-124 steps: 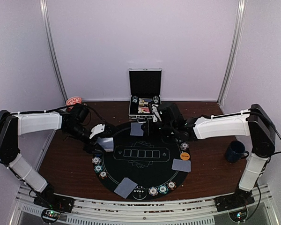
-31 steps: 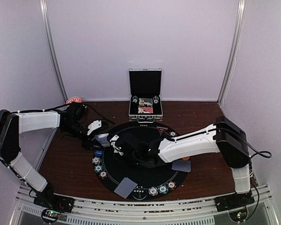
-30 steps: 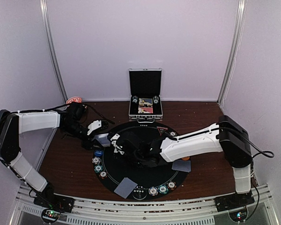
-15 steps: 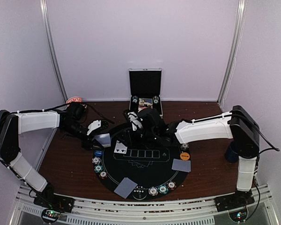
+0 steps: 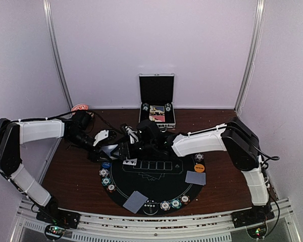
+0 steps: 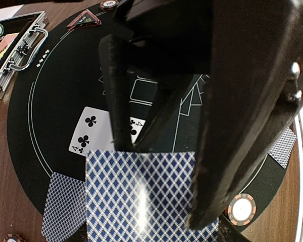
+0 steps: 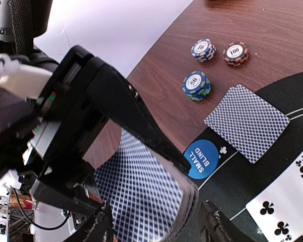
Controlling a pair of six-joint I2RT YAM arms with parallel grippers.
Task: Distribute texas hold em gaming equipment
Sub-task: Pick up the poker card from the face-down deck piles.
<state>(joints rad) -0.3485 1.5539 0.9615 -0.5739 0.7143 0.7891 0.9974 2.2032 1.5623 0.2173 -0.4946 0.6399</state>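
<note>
My left gripper [image 5: 109, 149] is shut on a deck of blue-backed playing cards [image 6: 141, 196], held over the left rim of the round black mat [image 5: 156, 187]. My right gripper [image 7: 156, 227] has reached across to it. It is open, and its fingertips [image 7: 218, 225] stand on either side of the deck's [image 7: 141, 196] near end. A face-up four of clubs [image 5: 130, 162] lies on the mat just below both grippers. The blue small-blind button [image 7: 203, 159] and striped chips [image 7: 197, 84] lie by the mat's left edge. Face-down cards [image 5: 135, 201] rest near the front.
The open silver case [image 5: 156, 101] stands at the back with chips and cards inside. More chips [image 5: 171, 204] line the mat's front edge. At the right lie an orange button [image 5: 199, 168] and another face-down card [image 5: 195, 177]. The right forearm [image 5: 202, 142] spans the mat's far side.
A face-up four of clubs has appeared on the mat. The right gripper rose away from it, then swung left to the deck and widened a little. The left arm stayed put.
</note>
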